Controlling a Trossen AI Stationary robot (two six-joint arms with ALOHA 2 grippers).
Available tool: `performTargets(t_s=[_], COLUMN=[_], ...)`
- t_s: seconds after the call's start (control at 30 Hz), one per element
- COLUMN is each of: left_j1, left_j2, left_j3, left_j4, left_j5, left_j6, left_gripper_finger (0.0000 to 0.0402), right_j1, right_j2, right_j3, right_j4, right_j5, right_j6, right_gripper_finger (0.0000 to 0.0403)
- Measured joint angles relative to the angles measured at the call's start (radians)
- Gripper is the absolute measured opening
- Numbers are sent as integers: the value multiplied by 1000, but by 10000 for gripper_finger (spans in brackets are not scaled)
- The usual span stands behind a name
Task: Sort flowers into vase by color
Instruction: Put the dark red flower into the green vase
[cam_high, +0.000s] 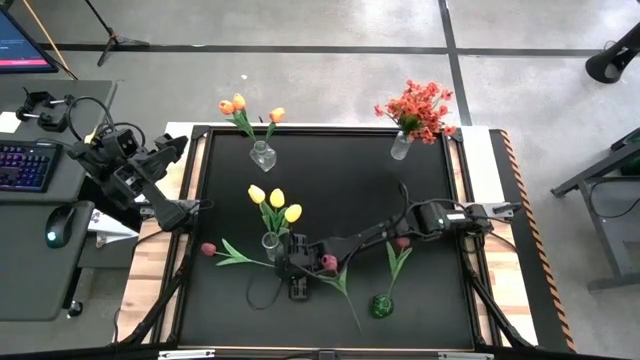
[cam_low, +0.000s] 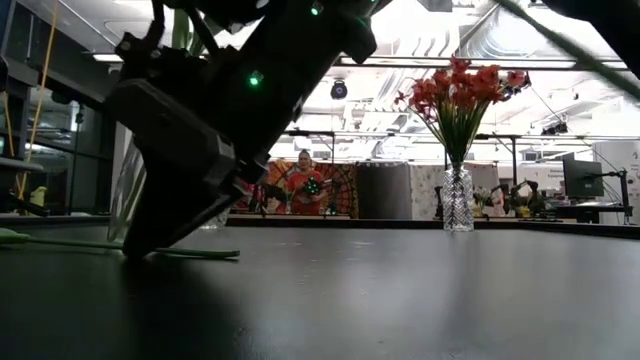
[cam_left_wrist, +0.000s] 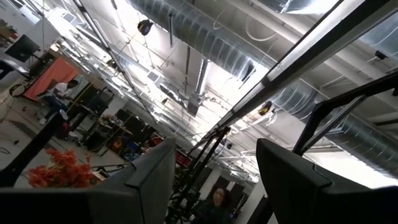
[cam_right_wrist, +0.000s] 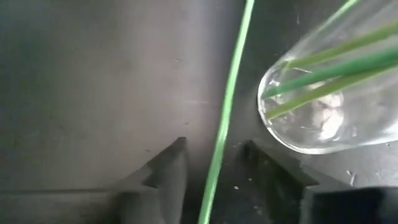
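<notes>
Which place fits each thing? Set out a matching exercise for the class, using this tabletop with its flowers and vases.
Things:
1. yellow tulips
2. orange tulips
3. red-orange blossom spray
4. green vase

Places:
A. in a clear vase at the mat's far right corner
B. standing upright near the mat's front edge
C. in a clear vase mid-mat, beside the right gripper
D. in a clear vase at the mat's far left

Pairs: 1-C, 2-D, 3-A, 4-B
</notes>
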Motion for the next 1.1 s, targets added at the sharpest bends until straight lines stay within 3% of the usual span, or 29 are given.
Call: performTargets(t_s=[0.13,0.2,0.37,1.1], left_j1=[0,0,0,0], left_j2=[0,0,0,2], left_j3=[0,0,0,0], left_j4=[0,0,0,-60], left_j5=[-2,-2,-2,-10], left_j6=[0,0,18,71], left_gripper_finger=[209,209,209,209], right_j1=[20,21,0,-67], right_j2=[3,3,-28,-454], right_j3=[0,0,-2,-9], right_j4=[-5,-19,-76,-351], right_j5=[26,33,-26,-196], right_j6=[-5,2,67,-67], right_gripper_finger=[35,14,2,0])
